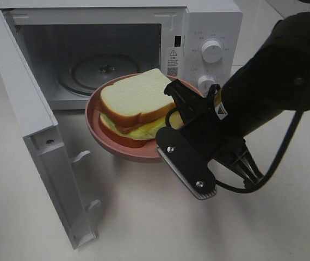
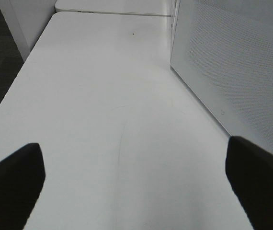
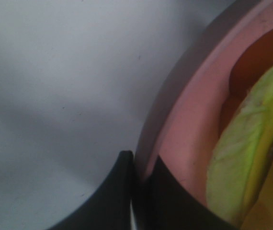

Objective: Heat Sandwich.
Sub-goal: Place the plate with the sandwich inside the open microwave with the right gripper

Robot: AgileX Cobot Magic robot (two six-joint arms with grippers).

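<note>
The sandwich, white bread with a tan crust and orange and pale green filling, lies on a round pink plate. The plate hangs tilted just in front of the open microwave. My right gripper is shut on the plate's right rim. In the right wrist view its fingers pinch the pink rim, with the sandwich's green filling beside them. My left gripper is open over bare table, holding nothing, and does not show in the exterior high view.
The microwave's door swings out to the left, toward the front. Its glass turntable lies inside the cavity. In the left wrist view a white perforated panel stands beside the white tabletop.
</note>
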